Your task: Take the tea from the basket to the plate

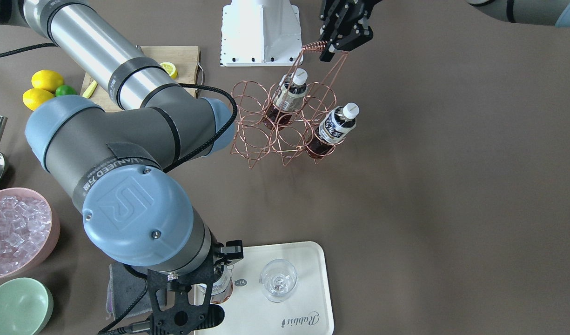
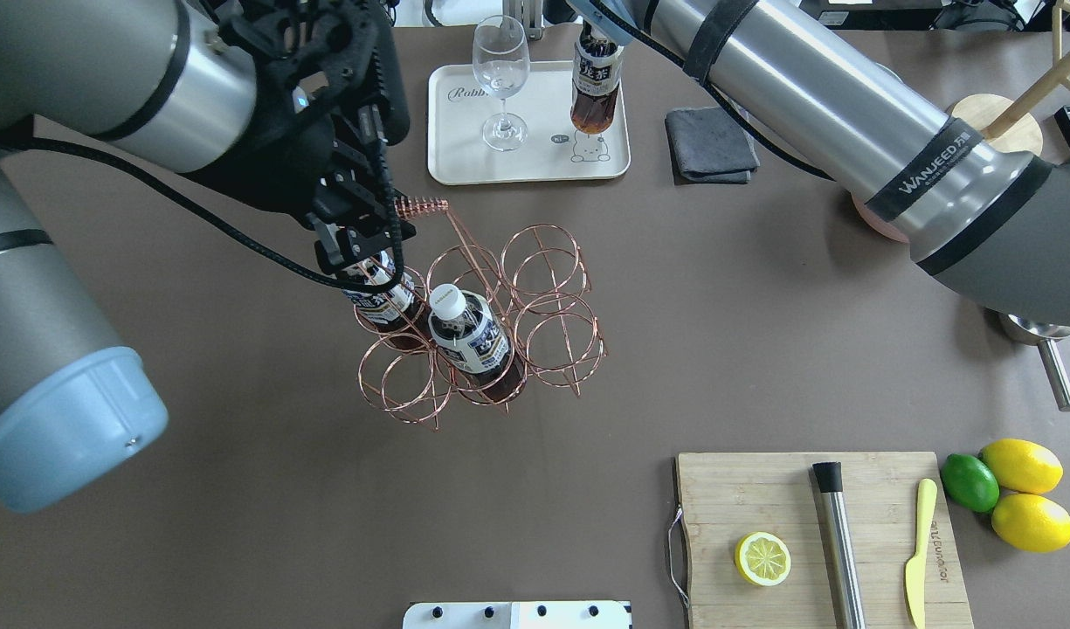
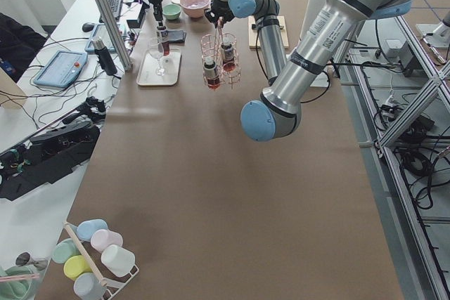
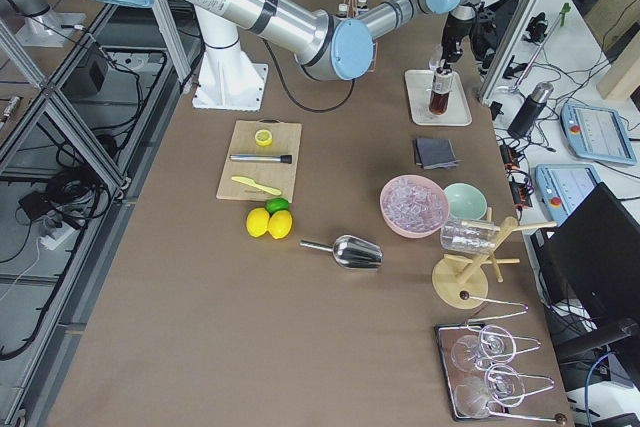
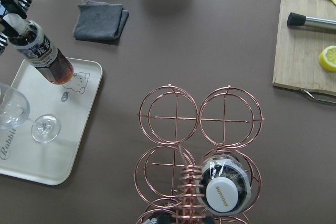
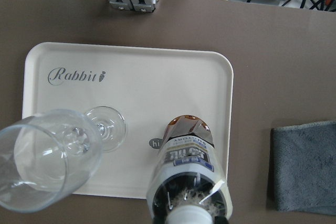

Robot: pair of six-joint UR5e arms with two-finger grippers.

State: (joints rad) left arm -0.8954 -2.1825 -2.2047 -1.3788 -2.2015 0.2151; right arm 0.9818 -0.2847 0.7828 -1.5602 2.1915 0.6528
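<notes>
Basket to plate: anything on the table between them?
Nothing. In the overhead view only bare brown tabletop separates the basket from the plate.

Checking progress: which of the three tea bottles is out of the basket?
The tea bottle in the right gripper, tilted over the plate beside the glass; the other two stand in basket cells.

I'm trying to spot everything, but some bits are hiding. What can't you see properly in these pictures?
Right gripper: fingers hidden by its own arm in the front-facing view, cut off by the bottom edge in its wrist view.
Whether the tea touches the plate: no view shows under the bottle's base.
Left gripper at the basket handle: its black body hides the fingertips overhead, but the front-facing view shows it shut on the handle.
</notes>
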